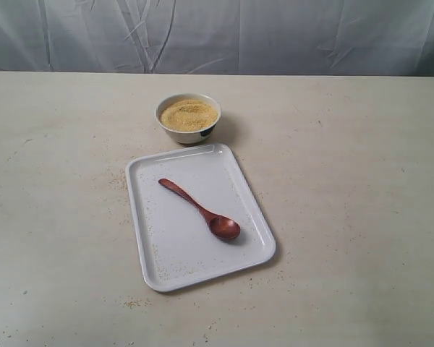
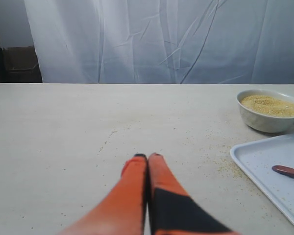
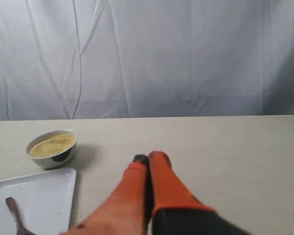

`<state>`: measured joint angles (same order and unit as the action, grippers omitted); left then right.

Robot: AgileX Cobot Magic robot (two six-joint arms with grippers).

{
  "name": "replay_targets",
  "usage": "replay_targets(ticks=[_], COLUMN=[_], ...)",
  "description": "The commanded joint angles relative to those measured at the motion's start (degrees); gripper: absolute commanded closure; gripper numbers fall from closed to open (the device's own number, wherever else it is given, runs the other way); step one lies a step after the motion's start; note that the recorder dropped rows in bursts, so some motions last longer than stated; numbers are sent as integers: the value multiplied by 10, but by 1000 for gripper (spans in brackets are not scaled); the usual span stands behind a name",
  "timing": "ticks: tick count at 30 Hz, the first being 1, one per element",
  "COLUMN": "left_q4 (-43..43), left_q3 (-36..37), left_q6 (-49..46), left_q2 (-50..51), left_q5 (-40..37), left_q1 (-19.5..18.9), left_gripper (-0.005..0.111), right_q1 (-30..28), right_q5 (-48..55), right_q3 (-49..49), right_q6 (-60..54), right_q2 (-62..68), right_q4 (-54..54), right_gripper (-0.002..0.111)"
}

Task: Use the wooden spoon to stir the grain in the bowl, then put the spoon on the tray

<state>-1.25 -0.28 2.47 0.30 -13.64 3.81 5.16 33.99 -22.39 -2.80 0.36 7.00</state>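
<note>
The dark reddish-brown wooden spoon (image 1: 201,210) lies diagonally on the white tray (image 1: 166,253), its oval bowl toward the near right. Behind the tray stands the small white bowl (image 1: 189,118), full of yellow grain (image 1: 189,114). Neither arm shows in the exterior view. My left gripper (image 2: 147,156) is shut and empty over bare table, well away from the bowl (image 2: 269,110), the tray (image 2: 264,161) and the spoon's handle tip (image 2: 287,171). My right gripper (image 3: 150,157) is also shut and empty, off to the side of the bowl (image 3: 53,148), tray (image 3: 39,196) and spoon (image 3: 14,213).
Loose grain specks (image 1: 134,302) lie scattered on the beige table (image 1: 347,188) around the tray, and some on the tray itself. A white curtain (image 1: 275,32) hangs behind the table's far edge.
</note>
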Motion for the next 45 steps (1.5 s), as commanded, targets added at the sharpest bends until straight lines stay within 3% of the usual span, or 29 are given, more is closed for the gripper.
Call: replay_targets(ticks=[1,5,19,29,45], left_q4=[1,1,2,2,2], left_q3=[3,3,3,3,3], left_q6=[0,0,0,0,0], left_q2=[-3,-3,-3,-3,-3], left_q5=[3,3,3,3,3], left_q1=[-2,-2,-2,-2,-2], left_gripper=[107,107,107,107,107], right_q1=[-61,-85,-83,0,3], right_q5=[-3,-3,-14,-40,-112], right_q3=[2,2,22,82,194], right_q6=[-2,-1,-1,-1,-1], right_q2=[-4,-4,-4,-4,-4], right_q4=[1,2,8,-3,-55], right_gripper=[108,108,108,108,108])
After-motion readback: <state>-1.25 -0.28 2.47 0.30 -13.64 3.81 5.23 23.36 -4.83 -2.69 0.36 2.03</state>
